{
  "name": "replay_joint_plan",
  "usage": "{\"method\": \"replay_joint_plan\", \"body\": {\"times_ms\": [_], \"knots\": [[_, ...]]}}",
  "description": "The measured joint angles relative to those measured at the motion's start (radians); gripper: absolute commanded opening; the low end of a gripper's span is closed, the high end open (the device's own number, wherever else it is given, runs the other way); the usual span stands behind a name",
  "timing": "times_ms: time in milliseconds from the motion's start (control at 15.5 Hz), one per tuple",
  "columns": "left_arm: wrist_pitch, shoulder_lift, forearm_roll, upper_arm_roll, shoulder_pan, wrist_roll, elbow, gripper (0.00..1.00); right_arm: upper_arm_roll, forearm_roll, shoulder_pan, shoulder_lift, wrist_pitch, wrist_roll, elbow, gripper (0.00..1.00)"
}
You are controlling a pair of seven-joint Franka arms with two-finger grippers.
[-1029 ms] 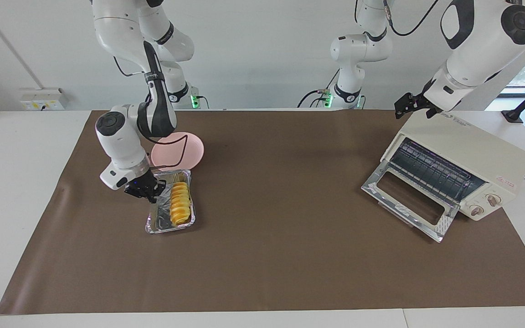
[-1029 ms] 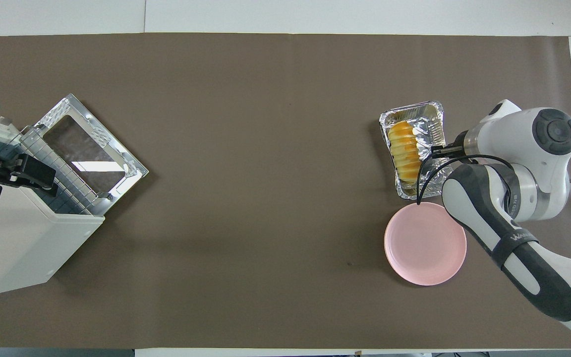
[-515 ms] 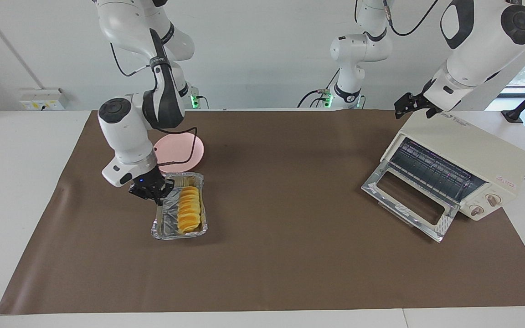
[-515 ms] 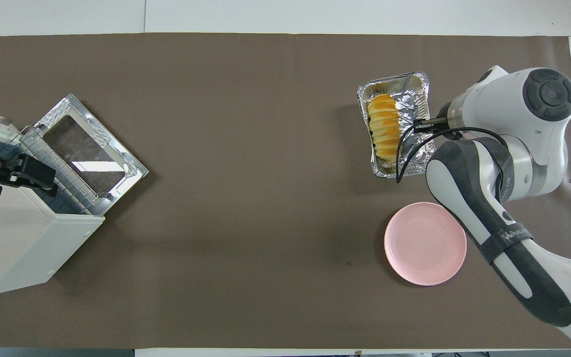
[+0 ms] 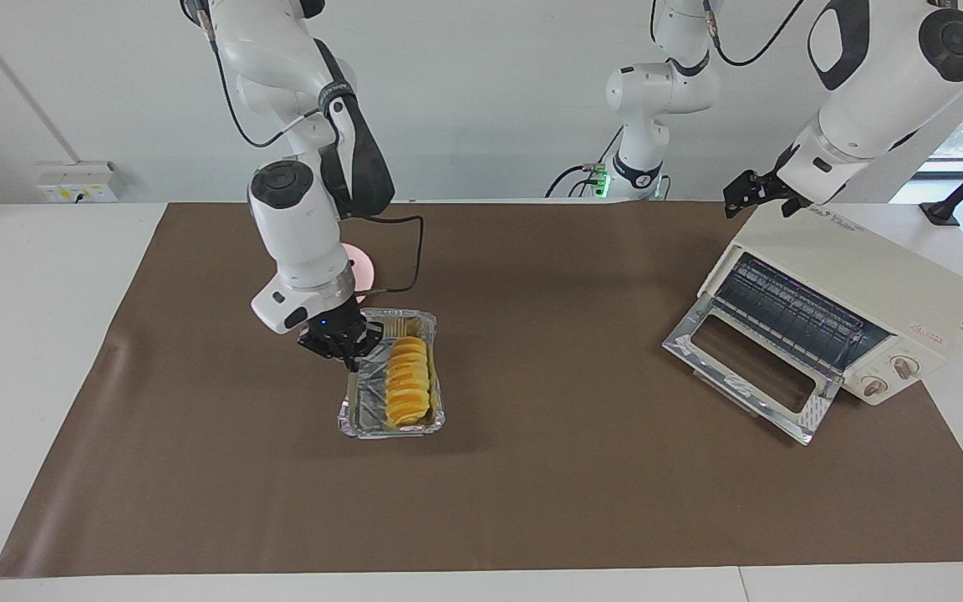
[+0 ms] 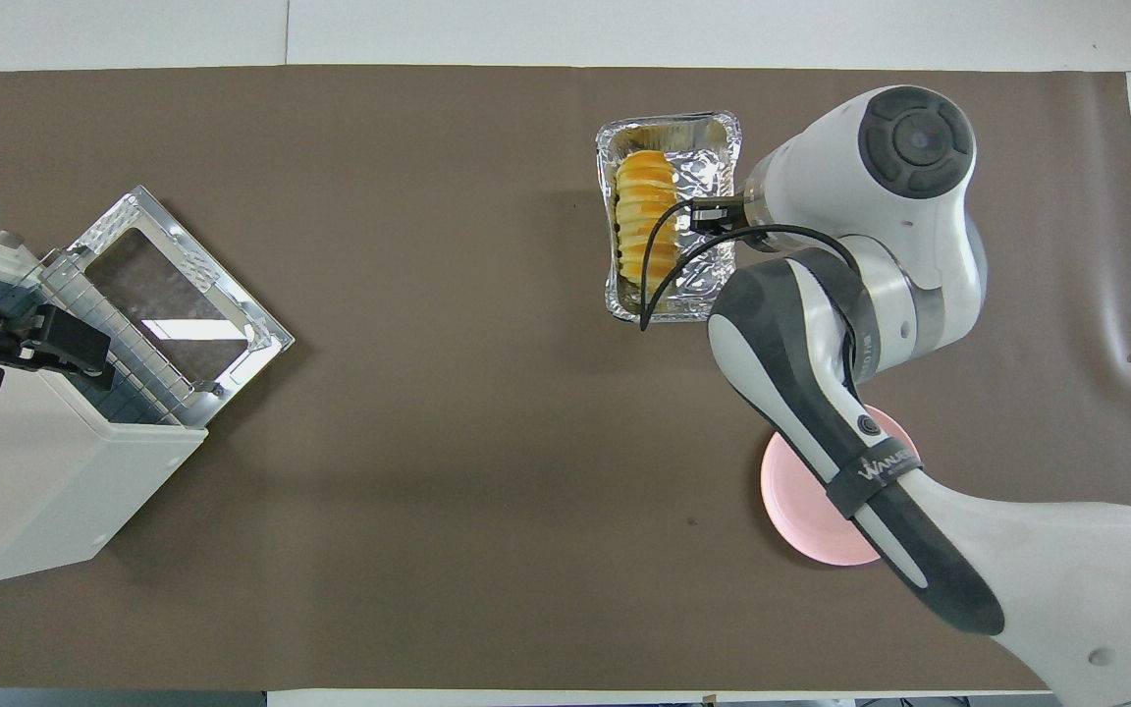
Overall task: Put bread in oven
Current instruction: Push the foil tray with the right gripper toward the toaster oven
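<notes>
Since a second ago the right gripper (image 5: 346, 349) has carried the foil tray (image 5: 427, 418) away from the pink plate (image 5: 362, 266) and toward the middle of the brown mat (image 5: 532, 493), in the direction of the left arm's end of the table. Earlier the tray lay just beside the plate; now the two are well apart, and the right arm's forearm covers much of the plate in the overhead view. The right gripper's jaws are clamped shut on the tray's long side wall, the one toward the right arm's end, as they were before.

The bread (image 5: 409, 380), a ridged yellow-orange loaf, lies lengthwise in the foil tray (image 6: 713, 285), against the wall toward the left arm's end, with bare crinkled foil between it and the gripped wall. In the overhead view the bread (image 6: 646, 221) shows clearly beside the gripper's cable.

The oven (image 5: 874, 284) has not moved: it stands at the left arm's end of the table, turned at an angle, its glass door (image 5: 753, 368) dropped open onto the mat and the wire rack (image 5: 791, 313) bare inside. The left gripper (image 5: 751, 194) waits high over the oven's open front, where it was earlier, its jaws open and holding nothing
</notes>
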Motion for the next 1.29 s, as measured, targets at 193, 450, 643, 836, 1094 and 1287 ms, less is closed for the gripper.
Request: {"method": "replay_joint_plan", "body": {"times_ms": [193,450,643,836,1094,1287], "knots": [[0.0,0.0,0.0,0.0,0.0,0.0,0.0,1.0,0.0,0.0,0.072,0.123,0.045,0.111,0.091,0.0],[0.0,0.0,0.0,0.0,0.0,0.0,0.0,1.0,0.0,0.003,0.152,0.23,0.133,0.178,0.149,0.0],[0.0,0.0,0.0,0.0,0.0,0.0,0.0,1.0,0.0,0.003,0.188,0.242,0.142,0.223,0.154,0.0],[0.0,0.0,0.0,0.0,0.0,0.0,0.0,1.0,-0.001,0.003,0.188,0.242,0.139,0.226,0.154,0.81],[0.0,0.0,0.0,0.0,0.0,0.0,0.0,1.0,-0.001,0.003,0.19,0.242,0.128,0.226,0.152,1.0],[0.0,0.0,0.0,0.0,0.0,0.0,0.0,1.0,-0.007,0.003,0.187,0.235,0.078,0.227,0.164,1.0]]}}
